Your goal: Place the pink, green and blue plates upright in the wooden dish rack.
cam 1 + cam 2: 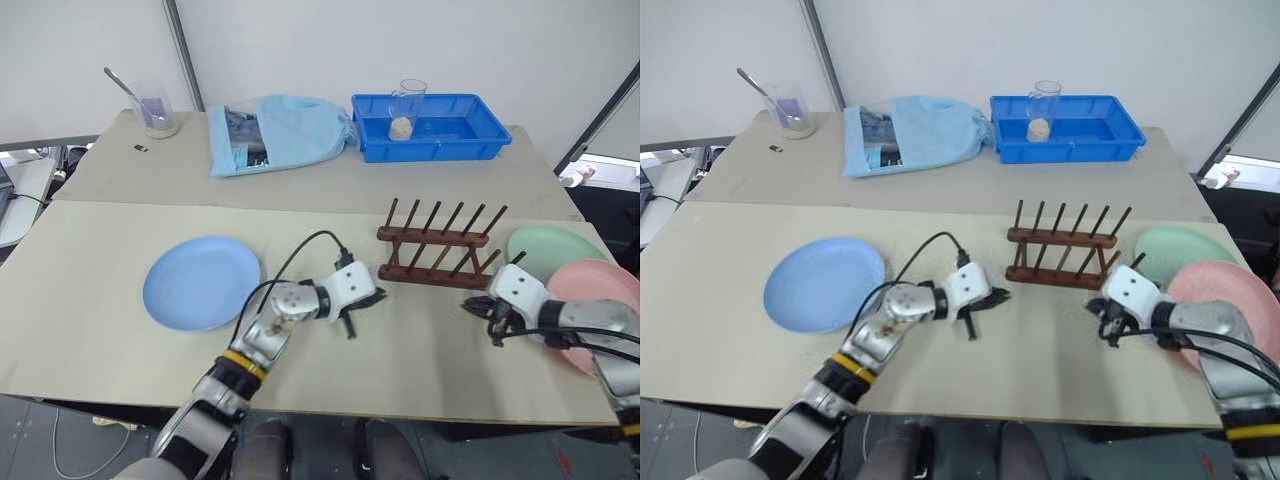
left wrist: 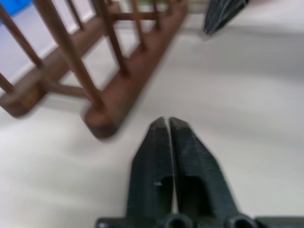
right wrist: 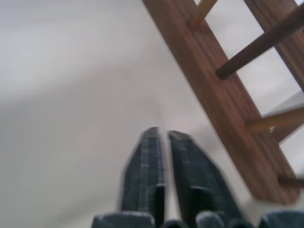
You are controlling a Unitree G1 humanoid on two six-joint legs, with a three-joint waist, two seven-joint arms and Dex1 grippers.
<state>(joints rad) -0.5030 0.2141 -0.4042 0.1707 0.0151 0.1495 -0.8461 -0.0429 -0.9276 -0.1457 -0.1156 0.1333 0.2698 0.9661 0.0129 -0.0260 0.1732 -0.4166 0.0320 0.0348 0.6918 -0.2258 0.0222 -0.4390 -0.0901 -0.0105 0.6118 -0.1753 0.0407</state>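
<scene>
The wooden dish rack (image 1: 440,245) stands empty on the table, right of centre. The blue plate (image 1: 200,282) lies flat to its left. Flat at the table's right edge lie the green plate (image 1: 555,250) and, overlapping its near side, the pink plate (image 1: 600,290). My left gripper (image 1: 377,297) is moving above the table just off the rack's near left end, shut and empty; its wrist view shows the fingers (image 2: 152,161) pressed together by the rack's rail (image 2: 123,95). Off the rack's near right end, my right gripper (image 1: 476,305) holds nothing, its fingers (image 3: 147,161) a narrow gap apart.
At the back stand a bright blue tray (image 1: 480,130) holding a clear cup (image 1: 405,105), a light blue cloth bag (image 1: 280,135) and a glass beaker with a spoon (image 1: 155,110). The table's near edge runs just below both arms.
</scene>
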